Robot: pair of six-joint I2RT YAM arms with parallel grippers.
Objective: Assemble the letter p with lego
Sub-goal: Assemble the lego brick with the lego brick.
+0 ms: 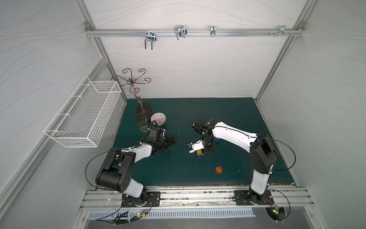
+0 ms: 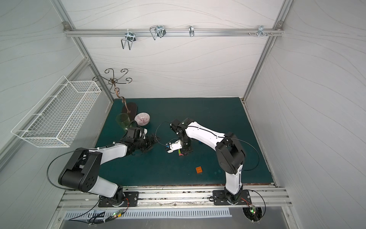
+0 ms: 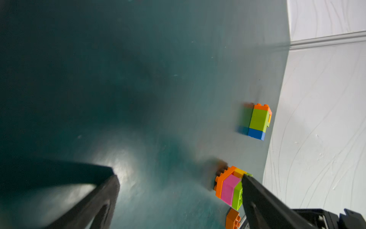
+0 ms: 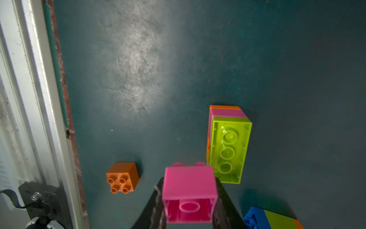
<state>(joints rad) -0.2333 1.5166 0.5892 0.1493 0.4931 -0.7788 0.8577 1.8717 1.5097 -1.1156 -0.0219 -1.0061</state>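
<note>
Lego update: right gripper pinches a square magenta plastic brick just beside the upside-down lime, magenta and orange brick stack on the teal mat, its long axis running away from those fingers; left gripper is spread wide, empty.

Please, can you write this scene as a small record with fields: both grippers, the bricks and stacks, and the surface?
left gripper: open, holding nothing
right gripper: shut on the magenta square brick
loose brick: orange square brick, studs up, alone on the mat
stack one: lime-magenta-orange stack, upside down, hollow underside of the lime brick showing
stack two: blue-lime-orange stack, apart from stack one
surface: teal mat
</note>
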